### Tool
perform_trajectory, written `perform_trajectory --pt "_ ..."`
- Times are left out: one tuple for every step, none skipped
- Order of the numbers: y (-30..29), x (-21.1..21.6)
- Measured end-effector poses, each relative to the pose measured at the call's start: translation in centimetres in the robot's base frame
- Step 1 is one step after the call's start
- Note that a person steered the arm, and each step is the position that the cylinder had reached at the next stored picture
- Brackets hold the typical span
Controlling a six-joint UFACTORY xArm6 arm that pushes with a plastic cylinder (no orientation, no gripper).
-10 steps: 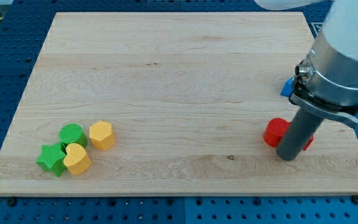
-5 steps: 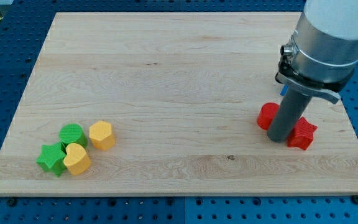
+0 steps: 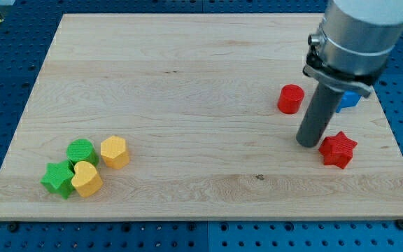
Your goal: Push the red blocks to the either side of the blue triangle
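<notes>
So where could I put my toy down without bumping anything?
The whole middle and top of the board is bare. It's crowded bottom-left by the green and yellow blocks, and on the right around my tip, red cylinder and red star.

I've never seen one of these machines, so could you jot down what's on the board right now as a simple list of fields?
my tip: between the two red blocks, touching neither
red cylinder: up-left of the tip
red star: right of the tip
blue block: mostly hidden behind the arm
green cylinder, green star, yellow heart, yellow hexagon: clustered at the view's bottom left
board: pale wood
</notes>
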State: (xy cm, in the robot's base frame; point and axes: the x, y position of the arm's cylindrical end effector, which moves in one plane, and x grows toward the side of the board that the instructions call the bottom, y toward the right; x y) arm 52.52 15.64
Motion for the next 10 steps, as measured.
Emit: perform_trajectory --pt "1.6 2.5" --pt "7.9 3.4" --pt "11.1 3.8" --pt "11.0 4.1" --pt "11.0 4.1" --pt "11.0 3.6" --pt "11.0 2.1" --pt "11.0 0.6" --pt "11.0 -0.7" --pt "11.0 -1.8"
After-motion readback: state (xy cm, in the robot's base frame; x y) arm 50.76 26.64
